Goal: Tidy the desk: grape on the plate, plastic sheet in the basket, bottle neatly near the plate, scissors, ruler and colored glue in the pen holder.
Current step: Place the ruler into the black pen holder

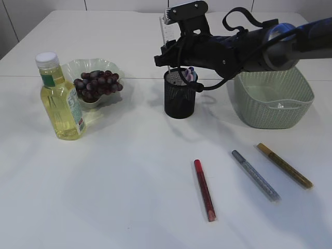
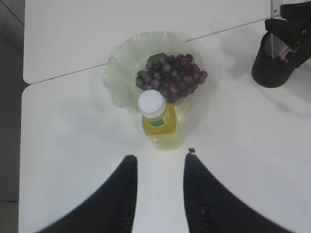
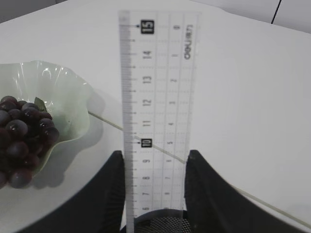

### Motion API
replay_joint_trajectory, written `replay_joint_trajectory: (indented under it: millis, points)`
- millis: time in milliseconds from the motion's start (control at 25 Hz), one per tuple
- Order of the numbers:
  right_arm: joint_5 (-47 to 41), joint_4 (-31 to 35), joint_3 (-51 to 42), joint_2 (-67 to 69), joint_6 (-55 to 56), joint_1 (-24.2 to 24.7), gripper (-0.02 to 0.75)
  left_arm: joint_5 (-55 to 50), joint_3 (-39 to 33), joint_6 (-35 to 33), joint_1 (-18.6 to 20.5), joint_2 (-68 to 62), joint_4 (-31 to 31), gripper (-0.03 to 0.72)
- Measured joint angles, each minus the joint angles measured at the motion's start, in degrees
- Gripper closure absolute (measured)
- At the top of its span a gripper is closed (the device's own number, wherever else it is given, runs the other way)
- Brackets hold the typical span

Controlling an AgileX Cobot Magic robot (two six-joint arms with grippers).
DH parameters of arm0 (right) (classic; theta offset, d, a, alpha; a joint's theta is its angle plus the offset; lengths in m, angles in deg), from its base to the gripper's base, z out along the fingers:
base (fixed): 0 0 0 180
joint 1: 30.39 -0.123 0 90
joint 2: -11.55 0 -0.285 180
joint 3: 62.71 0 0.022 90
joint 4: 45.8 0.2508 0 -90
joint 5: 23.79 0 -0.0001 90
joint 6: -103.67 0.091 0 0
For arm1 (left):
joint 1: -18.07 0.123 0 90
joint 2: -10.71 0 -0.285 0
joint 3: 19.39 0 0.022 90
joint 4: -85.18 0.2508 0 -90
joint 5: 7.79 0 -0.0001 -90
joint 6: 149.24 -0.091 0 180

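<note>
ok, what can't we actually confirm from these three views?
- Ruler lower end: hidden inside the pen holder, depth unclear.
- Pen holder contents: exterior view, only coloured tops show; scissors not identifiable.
- Basket interior: exterior view, wall hides most; plastic sheet unconfirmed.
- Bottle label: too small to read.
- Left tool: absent from the exterior view.

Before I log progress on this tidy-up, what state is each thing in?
ruler: upright, held by right gripper over pen holder
grapes: on plate
bottle: upright, capped, beside plate
three glue pens: lying on table
basket: upright
left gripper: open, empty
</note>
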State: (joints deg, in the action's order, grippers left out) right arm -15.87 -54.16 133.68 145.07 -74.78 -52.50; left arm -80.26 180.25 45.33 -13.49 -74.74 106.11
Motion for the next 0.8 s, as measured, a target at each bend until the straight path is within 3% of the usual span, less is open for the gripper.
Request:
replay_joint_trajectory:
  millis: [440,800]
  points:
    - [-2.2,4.9,0.0,0.0,0.0,0.0,0.364,0.0,0.0,0.0,0.0,0.0,0.0,0.448]
    - [-6.5,5.2,0.0,-1.6,0.0,0.0,0.353,0.0,0.0,0.0,0.0,0.0,0.0,0.448]
